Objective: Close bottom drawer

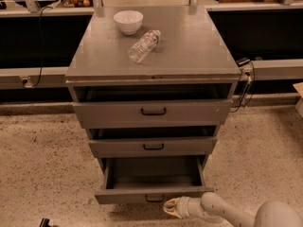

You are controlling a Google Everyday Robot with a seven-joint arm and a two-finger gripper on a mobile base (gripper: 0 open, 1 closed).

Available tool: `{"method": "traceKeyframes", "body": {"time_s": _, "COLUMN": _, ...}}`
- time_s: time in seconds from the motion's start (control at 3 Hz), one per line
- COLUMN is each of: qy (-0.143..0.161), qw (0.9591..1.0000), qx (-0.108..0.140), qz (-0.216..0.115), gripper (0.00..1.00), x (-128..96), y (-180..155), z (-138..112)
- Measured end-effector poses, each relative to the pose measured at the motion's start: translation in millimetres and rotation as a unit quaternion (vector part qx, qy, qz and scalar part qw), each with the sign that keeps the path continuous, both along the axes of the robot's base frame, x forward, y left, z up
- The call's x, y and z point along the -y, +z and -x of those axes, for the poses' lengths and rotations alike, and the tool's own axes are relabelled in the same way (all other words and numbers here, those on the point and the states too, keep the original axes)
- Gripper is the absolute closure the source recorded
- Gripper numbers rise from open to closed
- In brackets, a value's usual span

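Observation:
The bottom drawer (152,196) is the lowest of three grey cabinet drawers. It stands pulled out, its plain grey interior showing, with a small dark handle at the centre of its low front panel. My gripper (170,208) is at the bottom of the view, right at the drawer's front panel, just below and right of the handle. The white arm reaches in from the lower right.
The middle drawer (153,146) and top drawer (153,111) are slightly open. On the cabinet top (189,46) stand a white bowl (128,21) and a lying clear plastic bottle (143,46). A cable (245,86) hangs at the cabinet's right. The floor is speckled.

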State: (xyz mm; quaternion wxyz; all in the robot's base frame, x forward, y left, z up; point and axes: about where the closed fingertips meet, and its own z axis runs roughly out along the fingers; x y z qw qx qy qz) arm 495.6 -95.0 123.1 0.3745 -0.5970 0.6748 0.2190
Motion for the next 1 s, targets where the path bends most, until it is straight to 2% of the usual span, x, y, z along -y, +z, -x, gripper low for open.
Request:
{"method": "traceKeyframes", "body": {"time_s": 0.33, "qy": 0.031, "qw": 0.9994, "qx": 0.013, "qz": 0.005, "gripper": 1.0, "x": -12.0, "y": -2.1, "z": -18.4}}
{"method": "traceKeyframes", "body": {"time_s": 0.67, "qy": 0.048, "qw": 0.9986, "qx": 0.023, "qz": 0.006, "gripper": 1.0, "x": -14.0, "y": -14.4, "z": -46.9}}
{"method": "traceKeyframes", "body": {"time_s": 1.0, "qy": 0.034, "qw": 0.9986, "qx": 0.037, "qz": 0.014, "gripper": 1.0, "x": 1.1, "y": -12.9, "z": -71.9}}
